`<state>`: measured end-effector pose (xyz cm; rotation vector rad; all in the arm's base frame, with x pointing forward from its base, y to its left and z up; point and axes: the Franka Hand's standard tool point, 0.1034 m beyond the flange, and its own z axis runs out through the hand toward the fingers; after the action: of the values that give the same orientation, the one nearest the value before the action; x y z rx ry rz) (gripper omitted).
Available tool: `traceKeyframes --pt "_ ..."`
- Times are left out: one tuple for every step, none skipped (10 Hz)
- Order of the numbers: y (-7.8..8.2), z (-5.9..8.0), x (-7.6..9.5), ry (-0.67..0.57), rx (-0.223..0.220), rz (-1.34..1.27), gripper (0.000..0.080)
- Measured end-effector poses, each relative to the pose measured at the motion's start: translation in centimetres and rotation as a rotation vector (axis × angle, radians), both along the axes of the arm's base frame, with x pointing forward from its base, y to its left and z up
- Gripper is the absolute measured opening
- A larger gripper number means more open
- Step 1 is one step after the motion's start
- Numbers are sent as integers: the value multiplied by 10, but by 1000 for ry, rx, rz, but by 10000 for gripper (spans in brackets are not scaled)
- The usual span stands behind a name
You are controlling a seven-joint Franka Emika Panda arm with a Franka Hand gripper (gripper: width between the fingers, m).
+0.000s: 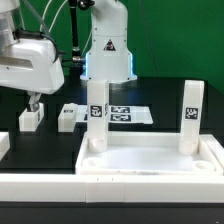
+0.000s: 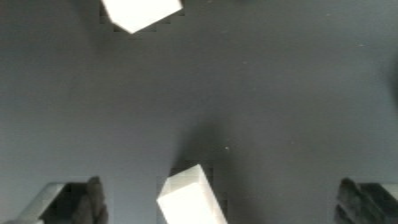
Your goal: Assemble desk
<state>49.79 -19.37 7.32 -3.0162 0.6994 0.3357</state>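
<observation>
Over the table on the exterior view's left, the arm pointed its gripper (image 1: 33, 103) straight down, jaws spread wide.
One loose leg (image 1: 28, 118) lay beneath it, unheld; the tabletop (image 1: 150, 171), near the table's front edge, carried two upright legs (image 1: 97, 122). Their tags (image 1: 191, 113) showed patterns, no readable writing.

1. The arm (image 1: 105, 35) is clad in smooth, rounded white shells.
2. A small dark marking (image 1: 110, 47) is printed on its upright link.
3. Black cables (image 1: 48, 18) are routed above the white-grey wrist housing (image 1: 25, 62).
4. The fingers (image 2: 68, 203) are finished dark.
</observation>
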Motion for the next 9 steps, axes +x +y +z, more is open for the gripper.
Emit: traceKeyframes --pt "0 -1 -2 14 8 -2 649" --pt "2 -4 -7 25 33 13 649" --pt "5 -9 -21 66 102 5 649" --pt "9 -10 -37 150 176 -8 649" --pt "18 -2 -51 274 280 -22 649" --pt "19 6 -53 337 279 -46 649" --pt "14 14 -51 400 196 -21 649" --pt "19 13 -60 475 248 -12 649" --pt "15 9 -64 549 275 -26 649"
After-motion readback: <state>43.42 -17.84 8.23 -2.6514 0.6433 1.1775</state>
